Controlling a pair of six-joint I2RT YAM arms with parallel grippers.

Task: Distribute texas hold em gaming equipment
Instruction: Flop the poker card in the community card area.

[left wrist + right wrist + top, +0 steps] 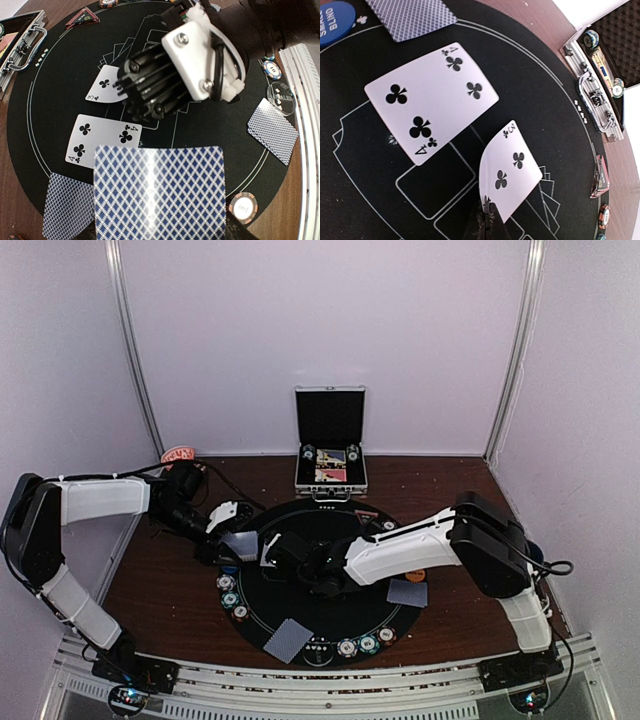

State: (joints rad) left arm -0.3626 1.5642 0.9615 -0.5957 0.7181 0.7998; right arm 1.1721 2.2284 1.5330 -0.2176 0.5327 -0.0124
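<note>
Dealing step, prob. community cards. Right jaws are pinched tight on one corner of the 3 of clubs (pixel 510 170), held tilted and face-up just above the centre of the black round mat (pixel 545 95). Corner grip likely leaves the card free to lie flat. 4 of clubs (pixel 430 100) lies flat on the mat just beside it, twd mat's left edge. Left jaws are hidden under a blue-backed card (pixel 157 192). It hangs face-down clear of mat's left edge, so prob. gripped, ready for next deal.
</note>
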